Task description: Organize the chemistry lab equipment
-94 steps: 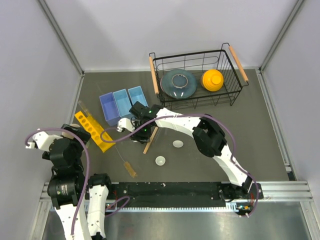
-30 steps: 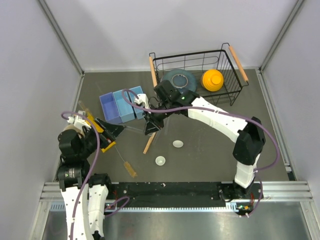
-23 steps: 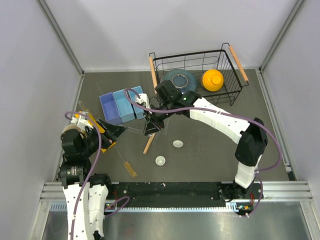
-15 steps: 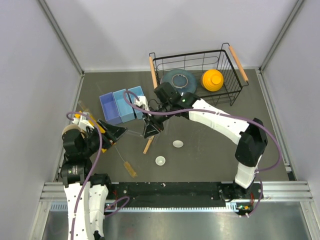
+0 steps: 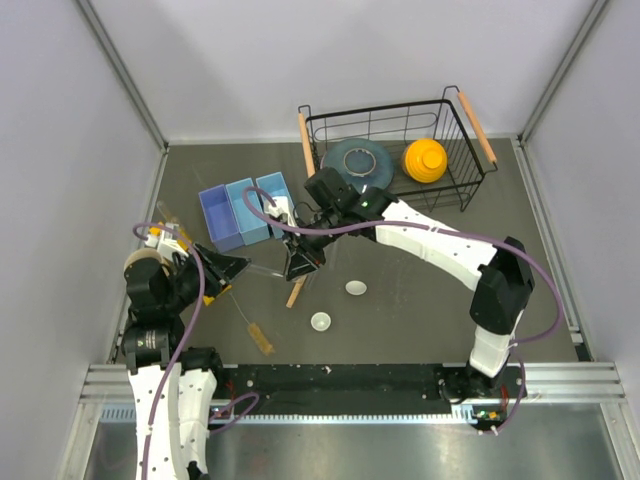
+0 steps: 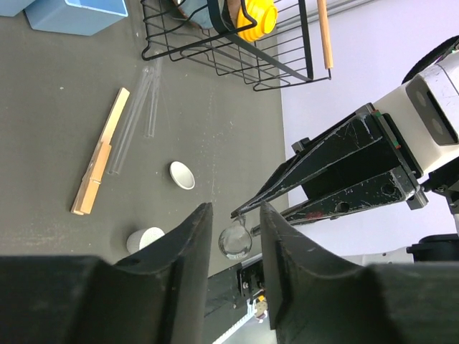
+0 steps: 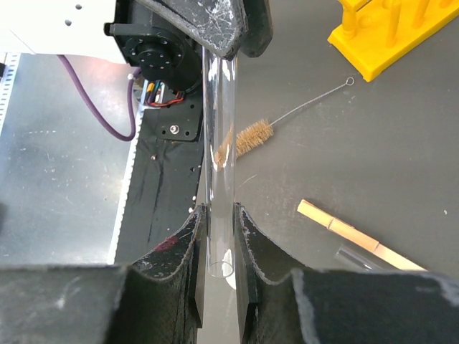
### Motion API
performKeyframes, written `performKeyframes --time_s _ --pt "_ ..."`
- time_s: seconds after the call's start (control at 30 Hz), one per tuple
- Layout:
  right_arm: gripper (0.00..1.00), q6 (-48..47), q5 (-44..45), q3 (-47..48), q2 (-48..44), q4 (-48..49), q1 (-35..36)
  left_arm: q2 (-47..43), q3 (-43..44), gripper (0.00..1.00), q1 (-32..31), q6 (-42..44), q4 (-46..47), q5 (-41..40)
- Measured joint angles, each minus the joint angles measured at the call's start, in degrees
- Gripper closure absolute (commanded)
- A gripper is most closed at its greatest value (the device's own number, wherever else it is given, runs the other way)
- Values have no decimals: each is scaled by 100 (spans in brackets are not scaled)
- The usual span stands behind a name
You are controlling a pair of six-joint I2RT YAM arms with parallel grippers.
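A clear glass tube (image 7: 219, 143) hangs level above the table, with my right gripper (image 7: 219, 215) shut on its open end. In the top view the tube (image 5: 268, 269) bridges my right gripper (image 5: 298, 263) and my left gripper (image 5: 240, 266). My left gripper (image 6: 235, 215) stands open around the tube's round end (image 6: 235, 242), with a gap on each side. On the table lie a tan wooden stick (image 5: 296, 290), a wire brush (image 5: 255, 330) with amber bristles, two white dishes (image 5: 355, 288) (image 5: 320, 321) and more clear tubes (image 6: 136, 122).
A yellow tube rack (image 5: 176, 240) sits by the left arm. Three light-blue bins (image 5: 245, 210) stand at the back left. A black wire basket (image 5: 470, 185) at the back right holds a blue-grey plate (image 5: 355, 165) and a yellow bowl (image 5: 424, 160).
My left jaws have narrowed around the tube's round end. The right gripper has risen with the tube, still shut on it.
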Motion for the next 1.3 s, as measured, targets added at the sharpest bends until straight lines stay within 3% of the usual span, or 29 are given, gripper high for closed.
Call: performKeyframes --time_s 0.13,0.27,0.3,0.37,0.4,0.47,0.5,0.6,0.87,1.13,1.3 --pt "87 -17 17 -2 0 0 13 0 -11 85 0 -15 2 7" --pt "82 -66 81 -9 0 -2 48 0 -11 89 0 -35 39 50" --pt "70 -81 90 -9 0 -2 50 -2 -11 89 0 -24 35 48" --pt "54 -118 116 -13 0 -4 57 -2 -9 90 0 39 2 39" --pt "40 -142 140 -13 0 -9 59 -2 -9 90 -2 111 -52 -20" --pt "29 -210 245 -13 -13 -31 61 2 35 90 -4 297 -234 -162" --pt "19 -310 321 -13 -37 -50 61 7 118 90 -4 444 -424 -326" --pt "10 -560 599 -83 -258 -151 61 66 496 90 -7 903 -901 -782" --pt "4 -1187 1051 -988 -1908 -306 -251 514 1443 91 -7 2098 -1467 -2612" --pt "2 -1311 632 -2769 -3383 -229 -2011 1211 1475 91 -7 2846 -1137 -4262" --pt "1 -1335 273 -3932 -3989 9 -2570 1633 1471 91 -7 3150 -640 -4782"
